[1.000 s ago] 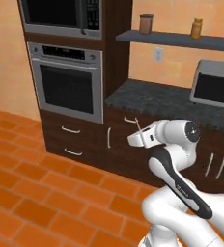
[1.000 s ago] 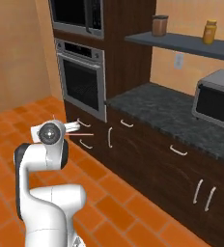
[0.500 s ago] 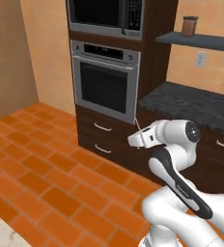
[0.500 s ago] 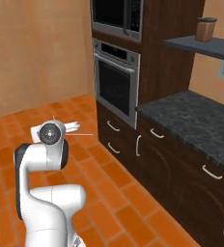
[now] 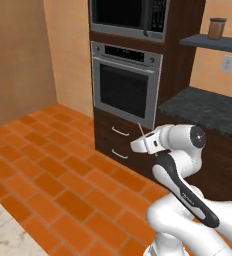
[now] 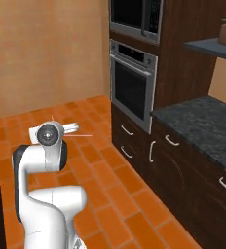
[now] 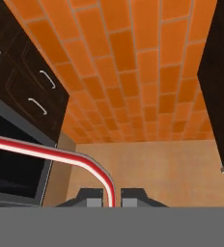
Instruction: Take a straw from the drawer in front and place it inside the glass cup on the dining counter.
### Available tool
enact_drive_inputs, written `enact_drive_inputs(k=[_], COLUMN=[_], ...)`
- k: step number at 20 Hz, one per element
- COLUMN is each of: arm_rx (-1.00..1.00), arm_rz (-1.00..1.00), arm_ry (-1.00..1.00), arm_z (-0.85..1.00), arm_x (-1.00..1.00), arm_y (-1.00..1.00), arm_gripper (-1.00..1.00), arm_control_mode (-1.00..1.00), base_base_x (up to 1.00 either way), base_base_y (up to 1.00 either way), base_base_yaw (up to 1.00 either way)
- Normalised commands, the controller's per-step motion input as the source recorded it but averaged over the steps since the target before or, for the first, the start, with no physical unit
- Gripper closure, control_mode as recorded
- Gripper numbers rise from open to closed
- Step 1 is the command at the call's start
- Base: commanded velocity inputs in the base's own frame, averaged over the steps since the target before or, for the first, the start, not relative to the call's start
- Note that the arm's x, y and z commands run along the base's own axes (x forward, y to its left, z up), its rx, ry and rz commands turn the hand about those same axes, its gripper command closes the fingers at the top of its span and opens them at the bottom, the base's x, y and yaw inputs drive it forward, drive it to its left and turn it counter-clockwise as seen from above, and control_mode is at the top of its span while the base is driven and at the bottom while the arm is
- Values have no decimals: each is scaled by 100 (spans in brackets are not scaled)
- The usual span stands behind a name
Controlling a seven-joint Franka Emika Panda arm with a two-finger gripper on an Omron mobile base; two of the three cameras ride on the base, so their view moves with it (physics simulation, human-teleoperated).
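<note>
Gripper (image 7: 109,197): pressed together on the lower end of the straw, seen in the hand view with the two dark tips flanking the stem.
Straw (image 7: 61,157): pinched at one end, rising from between the tips, bending sharply, then running long and nearly level toward the left edge of the hand view.
Straw, left base view (image 5: 142,133): a thin line slanting up and leftward out of the hand, toward the oven.
Straw, right base view (image 6: 81,135): a faint pale line reaching right from the hand, roughly level above the floor.
Long axis: mostly crosswise to the fingers past the bend, so not yet upright for dropping into a cup.
Hand: held out at mid height over the orange tile floor (image 5: 48,175), well apart from any counter.
Nearby: oven (image 5: 124,90) and the two drawers (image 5: 119,142) beneath it ahead; black granite counter (image 6: 202,127) to the right.
Dining counter: a pale marbled corner (image 5: 5,231) at near left, possibly its top; cannot tell.
Coming move, as judged: carry to the dining counter, then tip the straw's free end downward over the glass.
</note>
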Motion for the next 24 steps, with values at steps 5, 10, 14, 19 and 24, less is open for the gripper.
enact_drive_inputs(k=[5, 10, 14, 19, 24], arm_rx=[0, 0, 0, 0, 0], arm_rz=[0, 0, 0, 0, 0], arm_ry=[0, 0, 0, 0, 0], arm_z=[0, 0, 0, 0, 0], arm_x=[0, 0, 0, 0, 0], arm_y=[0, 0, 0, 0, 0], arm_gripper=[100, 100, 100, 100, 100], arm_control_mode=[100, 100, 100, 100, 100], base_base_x=[99, 85, 94, 100, 100], base_base_y=[100, 79, 92, 100, 100], base_base_yaw=[-28, -66, -50, -1, 1])
